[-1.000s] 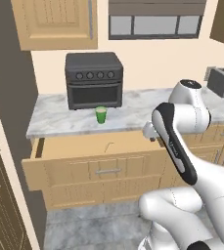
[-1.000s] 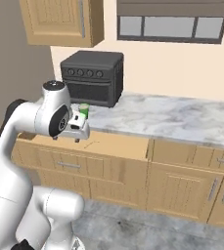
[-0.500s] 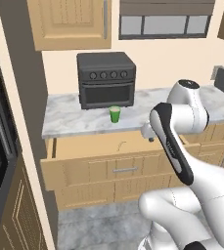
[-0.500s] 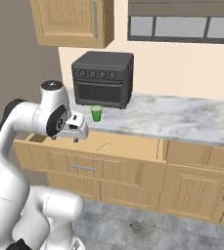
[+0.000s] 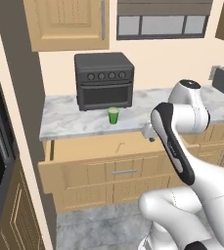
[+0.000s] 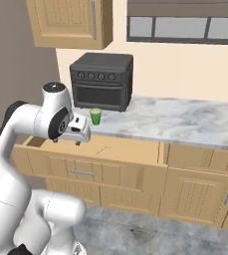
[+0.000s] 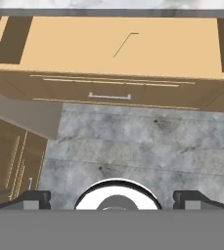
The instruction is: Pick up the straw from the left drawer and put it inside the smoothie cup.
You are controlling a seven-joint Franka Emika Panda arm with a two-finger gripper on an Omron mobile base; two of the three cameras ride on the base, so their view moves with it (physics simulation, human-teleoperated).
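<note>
Counter (image 5: 74, 124): marble slab, carrying the black toaster oven (image 5: 104, 80) at the back. I took the oven as my landmark.

Left drawer (image 5: 84, 149): pulled open just below the counter, in front of and beneath the oven. Wide, shallow, light wood, slim bar handle on its panelled front. In the hand view I saw its floor bare except for one item.

Smoothie cup (image 5: 113, 115): small green tumbler, upright on the counter just in front of the oven door, near the counter's front edge.

Straw (image 7: 124, 43): lay flat on the drawer floor, below and in front of the oven, slightly angled, one end bent over. I judged it very light, thin and smooth, likely to roll or slip and to flex if squeezed hard. I judged the best hold to be across its straight run near the middle, pads square to its length.

Tool (image 6: 78, 133): hung over the floor in front of the drawer, below and in front of the oven. Fingers spread wide, holding and touching nothing.
</note>
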